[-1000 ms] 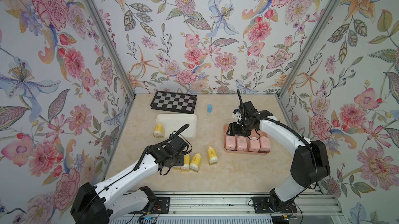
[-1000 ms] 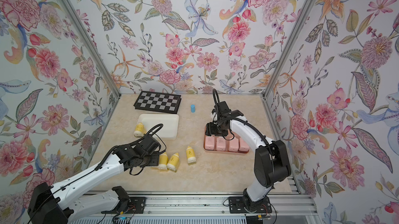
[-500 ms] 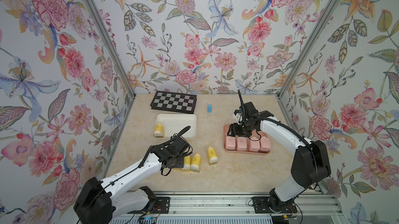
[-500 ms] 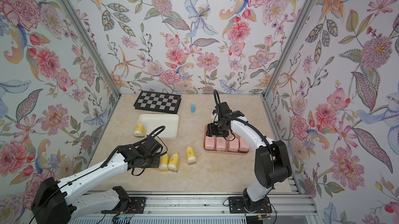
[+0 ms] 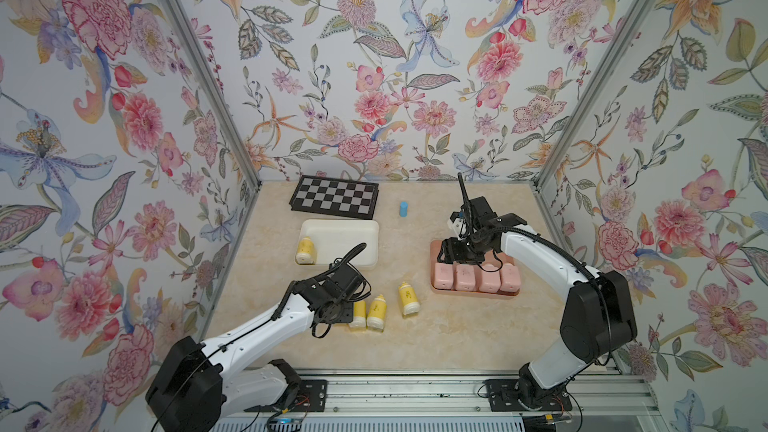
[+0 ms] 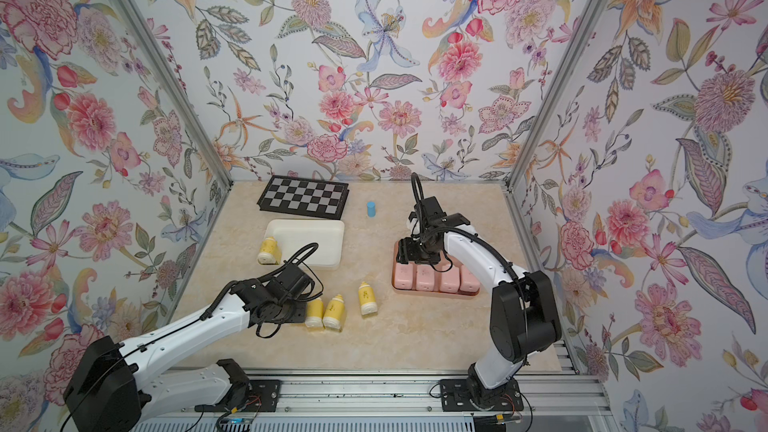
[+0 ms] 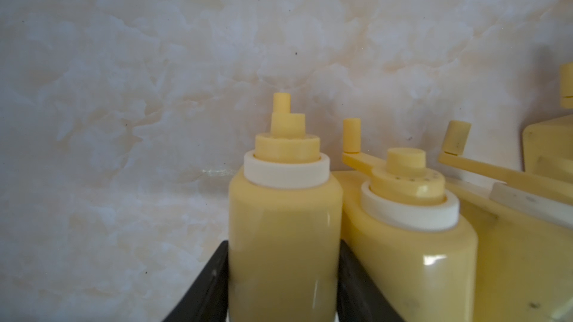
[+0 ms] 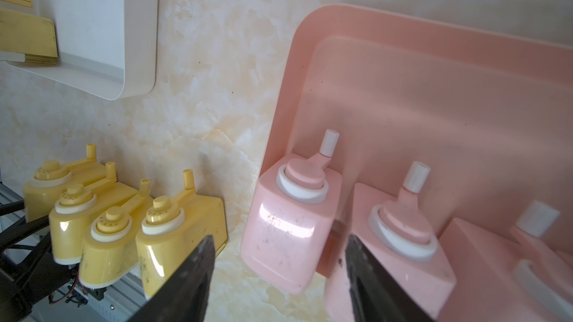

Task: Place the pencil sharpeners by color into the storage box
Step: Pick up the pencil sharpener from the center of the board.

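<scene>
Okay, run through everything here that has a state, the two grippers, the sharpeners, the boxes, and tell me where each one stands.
left gripper: fingers shut on one yellow sharpener.
right gripper: open, above the pink box.
three more yellow sharpeners: loose on the table.
fifth yellow sharpener: in the white box.
four pink sharpeners: in a row in the pink box.
blue cylinder: on the table, untouched.

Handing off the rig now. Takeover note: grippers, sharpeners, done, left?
Left gripper: shut on a yellow bottle-shaped plastic sharpener, end of the row on the table.
Right gripper: open, at the end pale pink squarish sharpener.
Done: four pink sharpeners lined up in the pink tray; one yellow in the white rectangular tray.
Left: the gripped yellow and three beside it, likely for the white tray.
</scene>
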